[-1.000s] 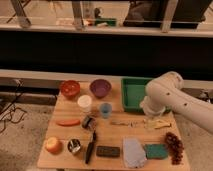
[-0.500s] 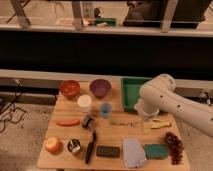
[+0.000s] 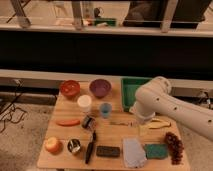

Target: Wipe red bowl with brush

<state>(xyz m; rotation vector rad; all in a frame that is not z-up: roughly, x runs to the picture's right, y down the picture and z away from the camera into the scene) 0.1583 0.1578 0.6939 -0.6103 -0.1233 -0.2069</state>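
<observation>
Over the table's (image 3: pixel 112 137) right, gripper (image 3: pixel 141 118): open, empty.
Brush (image 3: pixel 90 147): well left of it; I should grasp squarely across its handle.
Red bowl (image 3: pixel 70 88): farther left, untouched.

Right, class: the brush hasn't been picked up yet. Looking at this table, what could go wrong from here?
1. The gripper hangs over the table's right side, away from the brush; crossing over, it may knock the blue cup.
2. The brush lies between a metal cup and a black block, so a grasp could catch either.
3. The red bowl sits beside the purple bowl; the wrong one might get wiped.
</observation>
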